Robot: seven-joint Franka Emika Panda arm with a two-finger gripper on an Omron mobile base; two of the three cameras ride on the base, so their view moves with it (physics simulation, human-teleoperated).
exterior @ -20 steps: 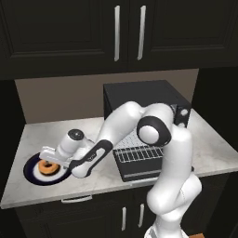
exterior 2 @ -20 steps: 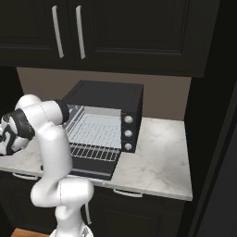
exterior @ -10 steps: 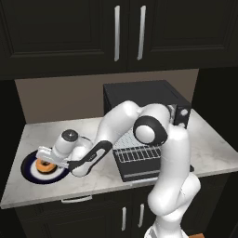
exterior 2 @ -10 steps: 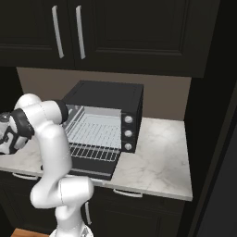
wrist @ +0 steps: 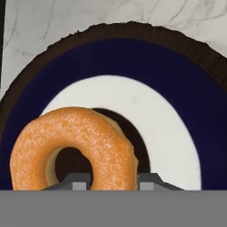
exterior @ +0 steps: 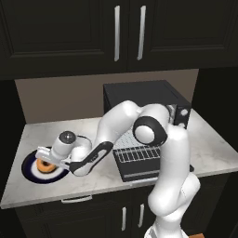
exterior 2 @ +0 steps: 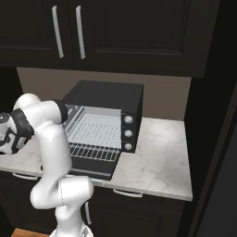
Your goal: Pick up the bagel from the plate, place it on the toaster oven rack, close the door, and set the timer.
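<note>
The orange-brown bagel [exterior: 45, 165] lies on the plate [exterior: 30, 173] at the left end of the counter. In the hand view the bagel [wrist: 73, 139] sits at the plate's dark centre, ringed by white and a navy rim [wrist: 133, 62]. My gripper [exterior: 48, 162] is down on it. The gripper [wrist: 114, 182] has its two fingertips [wrist: 79, 182] pressed against either side of the ring's near part, so it is shut on the bagel. The toaster oven's door [exterior: 139, 173] lies dropped open, and the silver wire rack [exterior: 139, 145] shows inside; both door [exterior 2: 88, 169] and rack [exterior 2: 97, 132] also appear in the right base view.
The black toaster oven [exterior: 139, 95] stands mid-counter against the back wall, with its knobs [exterior 2: 128, 134] on the right side. Dark cabinets hang above. Bare marble counter [exterior 2: 157, 162] stretches to the oven's right. My arm arches from the oven front across to the plate.
The hand has come down and leftward onto the bagel, and the fingers have closed from wide open onto its ring. The oven has not moved, but the plate has slid slightly left.
</note>
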